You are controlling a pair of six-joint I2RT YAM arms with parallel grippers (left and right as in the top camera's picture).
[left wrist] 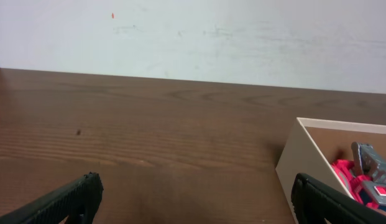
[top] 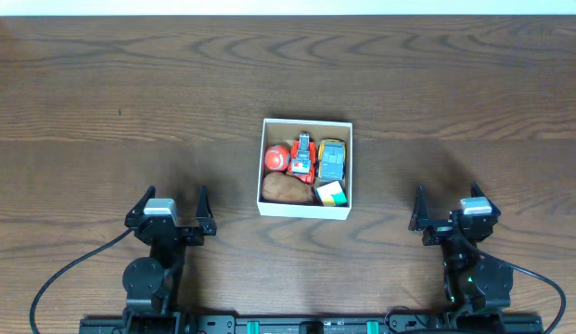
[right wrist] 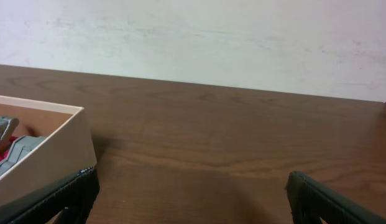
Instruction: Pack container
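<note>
The container [top: 305, 212], a small square box with white walls and a brown inside, sits at the table's middle. It holds several small toys: a red ball [top: 276, 157], a red vehicle [top: 302, 159], a blue and yellow car [top: 332, 160], a brown lump [top: 287, 189] and a green and white block [top: 332, 193]. My left gripper [top: 172, 211] is open and empty near the front edge, left of the box. My right gripper [top: 452, 211] is open and empty, right of the box. The box wall shows in the left wrist view [left wrist: 299, 163] and the right wrist view [right wrist: 43, 155].
The dark wood table [top: 130, 93] stretches back to a white wall [left wrist: 193, 37]. Black cables [top: 65, 278] curve outward from both grippers down to the front edge.
</note>
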